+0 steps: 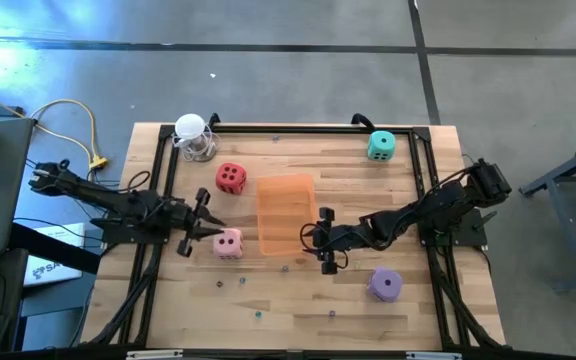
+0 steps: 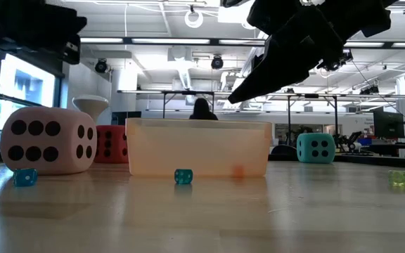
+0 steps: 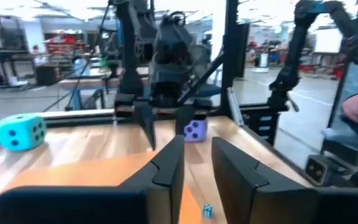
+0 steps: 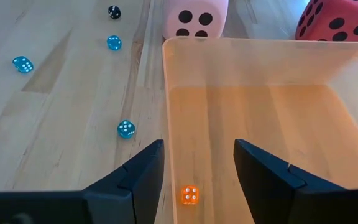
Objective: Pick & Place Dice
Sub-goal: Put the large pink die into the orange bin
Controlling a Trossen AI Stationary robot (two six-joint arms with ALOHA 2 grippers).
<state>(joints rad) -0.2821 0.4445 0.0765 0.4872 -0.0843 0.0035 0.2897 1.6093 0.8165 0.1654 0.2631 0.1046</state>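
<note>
Two dark robot arms reach inward over a light wooden table [image 1: 358, 300]. The right gripper [image 1: 326, 240] hovers at the near right edge of a translucent orange plastic tray [image 1: 286, 212], fingers spread apart and empty. The left gripper [image 1: 195, 220] hovers well above the height of the soft pink die [image 1: 228, 243], fingers parted. The purple die [image 1: 385, 285] lies nearest, the red die [image 1: 231, 178] beyond the tray's left side, the teal die [image 1: 381, 146] farthest. The right wrist view shows a tiny orange die [image 4: 190, 195] inside the tray.
</note>
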